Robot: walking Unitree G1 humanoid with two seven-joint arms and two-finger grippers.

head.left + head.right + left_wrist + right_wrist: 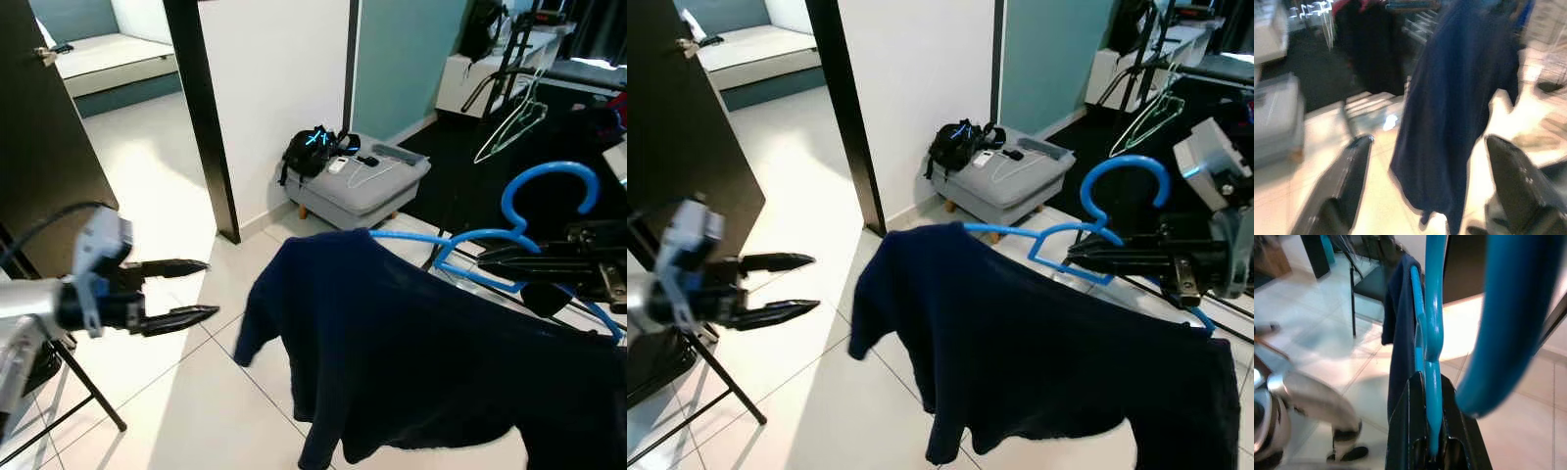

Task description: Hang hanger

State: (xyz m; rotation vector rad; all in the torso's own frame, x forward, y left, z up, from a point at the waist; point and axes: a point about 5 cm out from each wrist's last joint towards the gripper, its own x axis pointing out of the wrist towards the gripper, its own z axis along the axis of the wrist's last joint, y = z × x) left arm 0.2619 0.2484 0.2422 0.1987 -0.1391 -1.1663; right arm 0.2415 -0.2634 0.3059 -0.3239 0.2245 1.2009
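Observation:
A blue plastic hanger (549, 211) carries a dark navy shirt (411, 343) that drapes across the middle of the eye views. My right gripper (490, 259) is shut on the hanger's neck just below the hook; the right wrist view shows the blue hanger (1431, 347) pinched between the black fingers (1403, 431). My left gripper (201, 289) is open at the left, apart from the shirt's left sleeve, with nothing between its fingers. In the left wrist view the shirt (1459, 107) hangs beyond the spread fingers (1352, 171).
A grey ottoman (367, 181) with a black bag (315, 149) stands by the white wall. A clothes rack with an empty white hanger (511, 125) is at the back right. A dark door (44, 137) and a black folding stand (88, 392) are at the left.

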